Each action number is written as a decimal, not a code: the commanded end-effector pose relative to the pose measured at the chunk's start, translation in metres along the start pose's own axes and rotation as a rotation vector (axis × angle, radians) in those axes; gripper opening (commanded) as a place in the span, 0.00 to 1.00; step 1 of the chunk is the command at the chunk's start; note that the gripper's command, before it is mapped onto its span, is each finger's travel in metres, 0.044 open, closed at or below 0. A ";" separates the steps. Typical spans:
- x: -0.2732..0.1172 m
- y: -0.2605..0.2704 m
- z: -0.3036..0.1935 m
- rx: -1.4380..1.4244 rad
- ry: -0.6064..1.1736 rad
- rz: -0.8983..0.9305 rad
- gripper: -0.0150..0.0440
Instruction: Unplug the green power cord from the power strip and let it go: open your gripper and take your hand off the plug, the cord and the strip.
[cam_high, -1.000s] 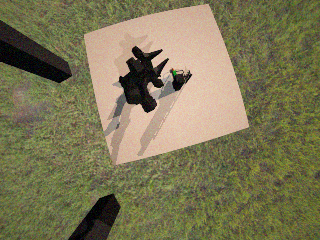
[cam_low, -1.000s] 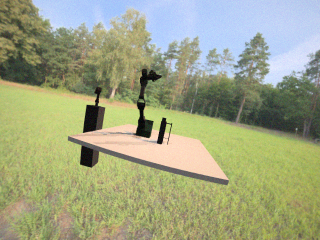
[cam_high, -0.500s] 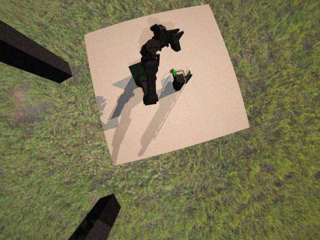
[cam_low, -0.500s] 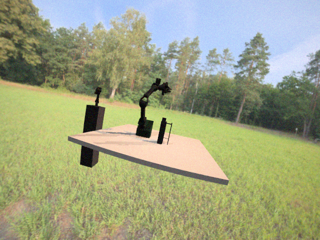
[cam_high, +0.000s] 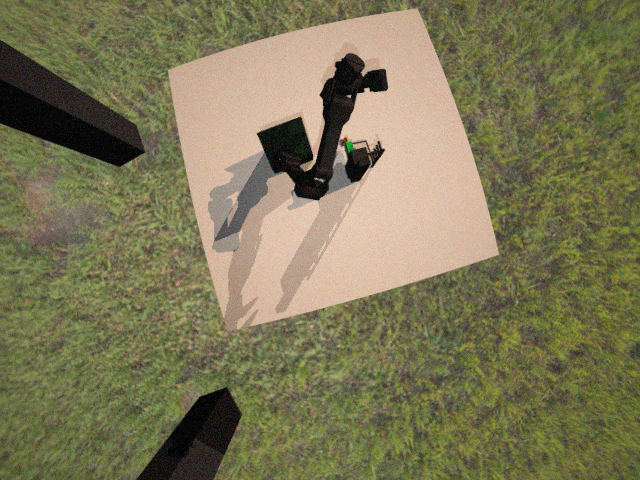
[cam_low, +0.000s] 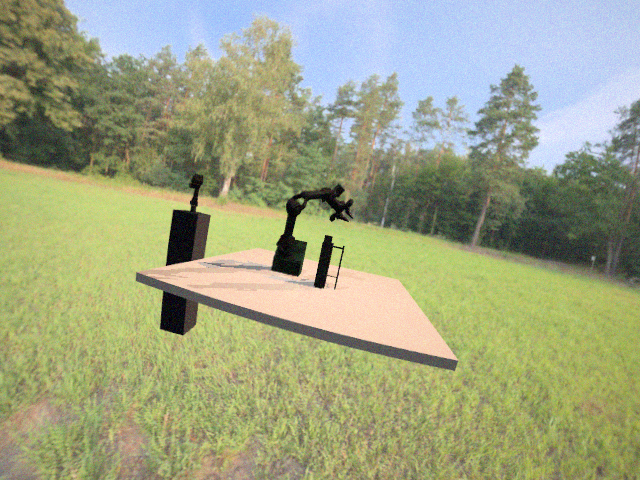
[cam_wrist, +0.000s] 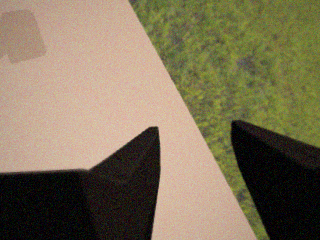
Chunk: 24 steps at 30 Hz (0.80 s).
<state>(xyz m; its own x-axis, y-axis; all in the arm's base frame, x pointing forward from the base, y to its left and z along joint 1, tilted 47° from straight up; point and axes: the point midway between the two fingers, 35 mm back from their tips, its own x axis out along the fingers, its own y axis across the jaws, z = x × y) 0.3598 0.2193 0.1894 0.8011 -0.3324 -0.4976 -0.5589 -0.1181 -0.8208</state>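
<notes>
Pale pink, the bench (cam_high: 423, 217) carries everything we need, and reading the top view from left to right we meet first the dark green base block (cam_high: 285, 138) where the arm is mounted, then the arm's long black link, then the power strip (cam_high: 358, 164) standing on end with the green plug (cam_high: 349, 146) seated near its top. We judge the strip stands upright so that the plug can be pulled out sideways or upward without the strip sliding. A thin wire frame stands just beside it. The arm leans up from its base and folds forward, so our gripper (cam_low: 341, 210) hangs above the strip and well apart from it in the exterior view. In the wrist view the fingers point down at bare bench and the grass past its edge; they stand partly closed, with a clear gap between them, and hold nothing. The plug looks not yet pulled, so we judge the reach is only beginning.
</notes>
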 end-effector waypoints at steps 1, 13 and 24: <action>0.046 0.047 -0.037 -0.093 0.120 0.175 0.53; 0.095 0.179 -0.163 -0.248 0.407 0.750 0.53; 0.090 0.206 -0.189 -0.264 0.458 0.889 0.53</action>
<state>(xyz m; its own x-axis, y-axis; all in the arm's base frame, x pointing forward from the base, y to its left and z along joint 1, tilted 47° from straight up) 0.2829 -0.0071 0.0318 -0.0194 -0.7180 -0.6958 -0.9827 0.1420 -0.1192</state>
